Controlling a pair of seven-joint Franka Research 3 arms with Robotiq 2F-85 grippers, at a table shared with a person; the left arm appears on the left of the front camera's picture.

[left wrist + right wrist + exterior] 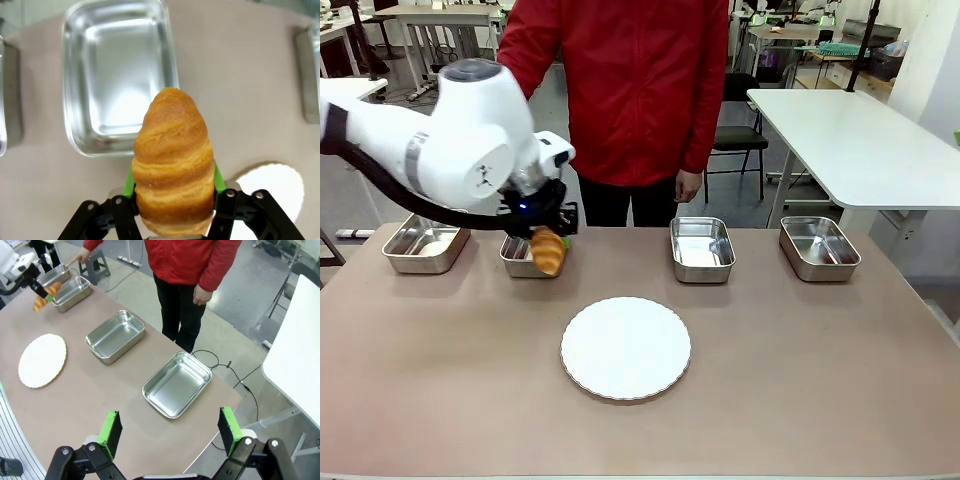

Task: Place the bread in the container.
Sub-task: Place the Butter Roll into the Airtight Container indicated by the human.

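1. The bread point(172, 162) is up in the air, clamped between the green pads point(129, 182) of the left gripper point(172, 192). It points tip-first away from the wrist, ridged crust glossy and golden.
2. In the front view the bread point(548, 250) hangs at the near edge of the container point(517, 259), the second steel tray from the robot's left. Its lower end dips down in front of the tray's rim.
3. From the left wrist, the container point(120, 75) lies just beyond the bread's tip, its bright floor bare and the croissant overlapping its near rim.
4. The left gripper point(542, 222) is closed on the croissant, with the white left arm point(450, 140) sweeping in from the robot's left.
5. A round white plate point(625, 347) sits in the middle of the table point(820, 370), nearer the robot than the row of trays.
6. Three more steel trays line the far side: one at the far left point(425, 245), one right of centre point(702, 248), one at the far right point(819, 247).
7. A person in a red jacket point(620, 80) stands behind the table, one hand point(689, 185) hanging above the right-of-centre tray.
8. The right gripper point(170, 432) hovers high over the table's right end, fingers spread wide apart with nothing between them.
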